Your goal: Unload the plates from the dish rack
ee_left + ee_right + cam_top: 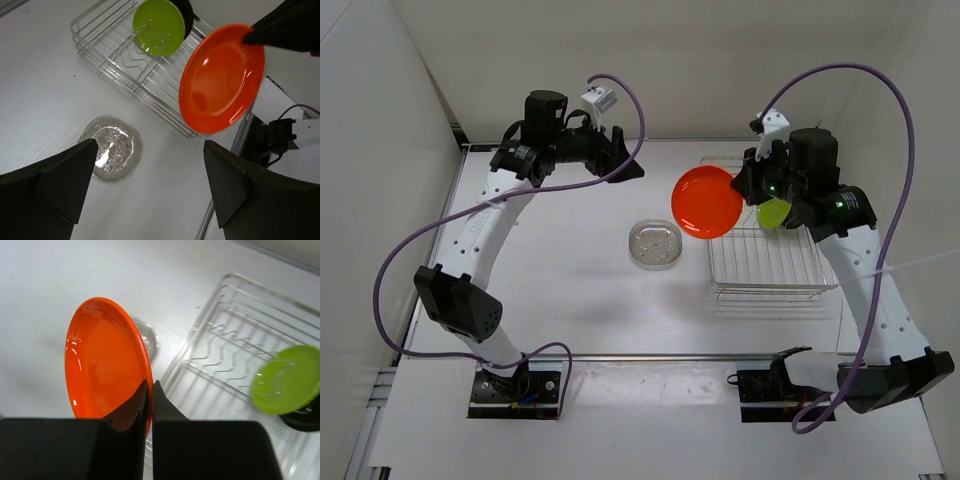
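Plainly, the right gripper was clamped on the rim of the orange plate, held on edge beside the dish rack. The lime green plate stood in the rack, with seemingly the black plate behind it. The left gripper hung with its fingers spread wide above the clear plate, which lay flat on the table.

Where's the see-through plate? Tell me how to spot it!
Find the silver wire dish rack on the right side of the white table. Just left of it, lying flat on the tabletop, is the clear plate. The orange plate is held up in the right gripper and the lime green plate stands in the rack, but this one is see-through and alone.
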### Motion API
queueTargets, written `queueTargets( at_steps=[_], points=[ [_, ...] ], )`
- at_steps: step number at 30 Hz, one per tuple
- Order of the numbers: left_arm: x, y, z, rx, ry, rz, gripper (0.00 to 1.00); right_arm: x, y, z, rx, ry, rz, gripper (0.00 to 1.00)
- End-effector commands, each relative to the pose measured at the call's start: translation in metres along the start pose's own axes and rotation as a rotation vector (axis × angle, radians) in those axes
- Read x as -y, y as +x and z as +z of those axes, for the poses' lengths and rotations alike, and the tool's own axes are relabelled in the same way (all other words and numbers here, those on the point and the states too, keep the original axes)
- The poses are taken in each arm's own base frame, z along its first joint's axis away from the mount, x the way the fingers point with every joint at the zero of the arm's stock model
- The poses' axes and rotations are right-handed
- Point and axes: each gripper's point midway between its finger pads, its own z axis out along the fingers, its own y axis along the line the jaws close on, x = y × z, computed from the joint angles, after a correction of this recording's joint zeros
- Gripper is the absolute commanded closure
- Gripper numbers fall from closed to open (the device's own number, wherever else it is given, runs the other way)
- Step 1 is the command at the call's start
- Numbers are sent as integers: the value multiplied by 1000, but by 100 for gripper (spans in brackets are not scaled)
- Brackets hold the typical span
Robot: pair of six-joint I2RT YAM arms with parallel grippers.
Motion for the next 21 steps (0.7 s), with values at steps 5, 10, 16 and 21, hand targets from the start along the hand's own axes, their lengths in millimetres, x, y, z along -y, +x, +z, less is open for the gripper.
queueTargets(
  at_steps=[5, 10, 16, 21],
  points=[
    [38, -8, 27, 1, 148, 43, 3, -51, -14, 8, 42, -293, 58, 100],
    [47, 2, 43, -30, 166, 40, 3, -53, -26, 10, 55, -316, 65, 100],
    [46, 9, 53, -50, 160, 33, 7, -54, -30, 15, 47, -329, 67, 100],
    [44, 9, 54, -49, 149, 33, 30, -54, -35, 14, 65, -329, 60, 100]
  ],
)
